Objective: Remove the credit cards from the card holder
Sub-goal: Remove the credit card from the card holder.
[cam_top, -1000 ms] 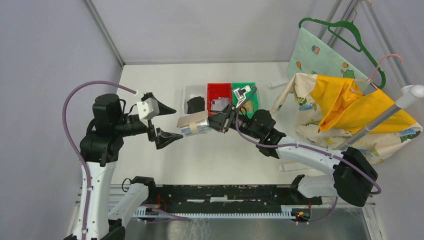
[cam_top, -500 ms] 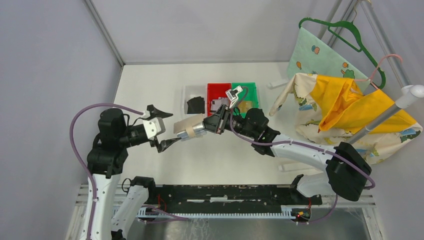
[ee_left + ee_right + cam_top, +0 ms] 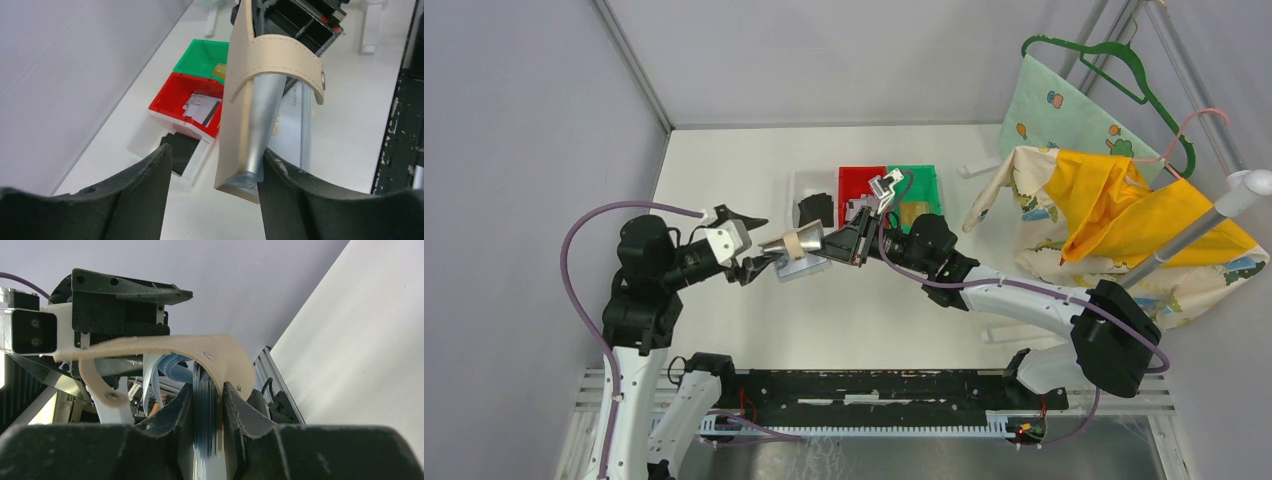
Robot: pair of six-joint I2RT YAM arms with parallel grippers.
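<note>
The card holder [image 3: 239, 100] is in the air above the bench [image 3: 754, 170], in front of the three bins and between the two arms. Its beige cover is open, and the snap tab [image 3: 287, 50] bends over a silvery bundle of clear sleeves [image 3: 262, 120].

The right hand [image 3: 207, 390] grips this bundle of sleeves tightly, with both fingers pressed on it. From its own camera I see only the thin edges of the sleeves, dark and blurred, so I cannot tell if cards are inside them.

The left hand [image 3: 216, 155] is spread wide, and the free end of the holder stands between its two fingers. This end is very close to one finger; I cannot say if it touches.

On a hanging sleeve there is one short line of print. It is too small and too tilted to read. Apart from a larger gold marking on this sleeve, I find no other brand or label.

Behind the holder, a black card [image 3: 180, 150] lies in the white bin [image 3: 145, 145]. Some grey cards [image 3: 202, 107] lie in the red bin [image 3: 172, 97]. A gold-tan card [image 3: 220, 71] lies in the green bin [image 3: 200, 55], partly hidden by the holder.

Far on the right side, a yellow cloth [image 3: 1124, 210] and printed fabrics hang on a rack, with a green hanger [image 3: 1114, 60] above them. The frame cuts off the rack.
</note>
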